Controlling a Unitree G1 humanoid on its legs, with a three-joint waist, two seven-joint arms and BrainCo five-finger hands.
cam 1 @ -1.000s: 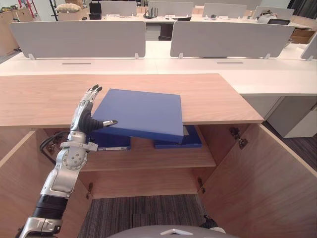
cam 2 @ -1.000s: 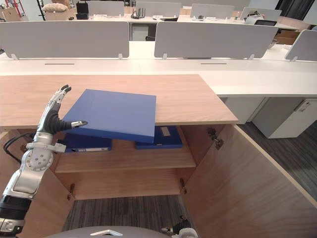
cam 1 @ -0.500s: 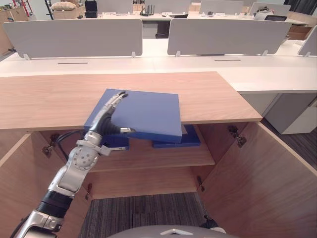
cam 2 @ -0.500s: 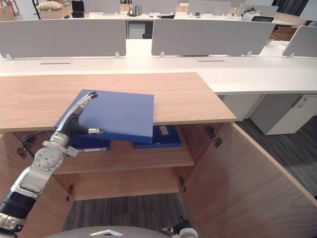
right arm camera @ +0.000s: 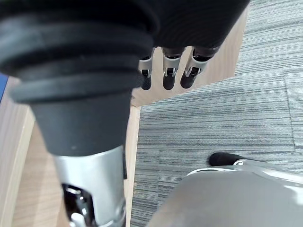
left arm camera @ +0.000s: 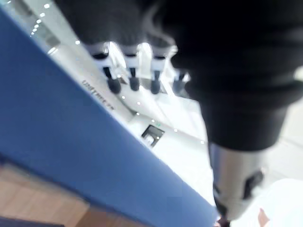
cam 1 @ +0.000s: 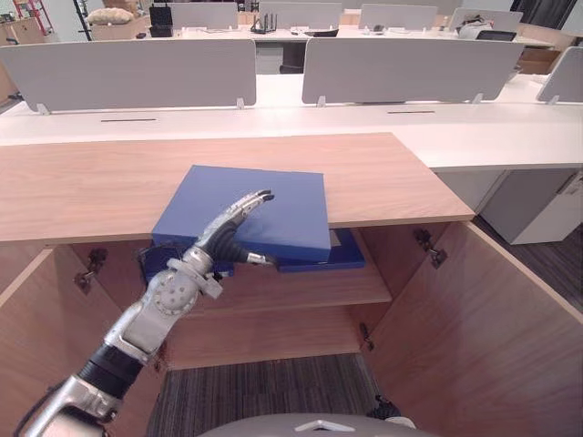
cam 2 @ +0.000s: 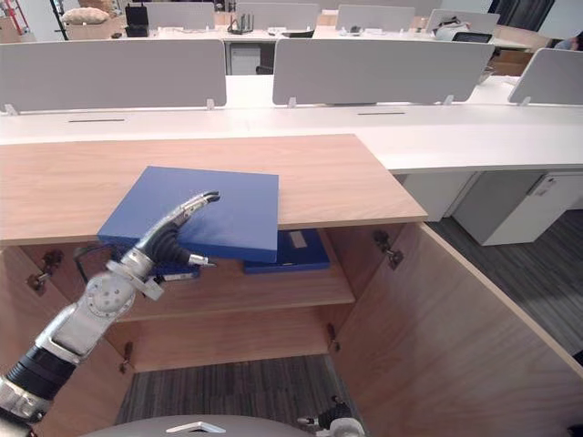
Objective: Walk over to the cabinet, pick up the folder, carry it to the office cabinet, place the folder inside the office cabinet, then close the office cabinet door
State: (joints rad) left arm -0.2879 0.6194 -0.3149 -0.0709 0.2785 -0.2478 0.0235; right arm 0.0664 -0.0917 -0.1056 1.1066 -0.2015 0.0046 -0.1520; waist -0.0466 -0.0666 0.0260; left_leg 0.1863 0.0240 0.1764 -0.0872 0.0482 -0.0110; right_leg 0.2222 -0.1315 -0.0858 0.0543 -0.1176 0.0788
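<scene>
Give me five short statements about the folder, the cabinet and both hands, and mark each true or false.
1. The blue folder lies on the cabinet top, jutting past its front edge. True.
2. The cabinet's doors are shut. False: the right door stands wide open.
3. The left hand is balled into a fist. False: its fingers stretch straight out over the folder's top.
4. Another blue folder lies on the shelf inside. True.
5. The right hand holds a folder. False: it hangs empty above the grey carpet.
</scene>
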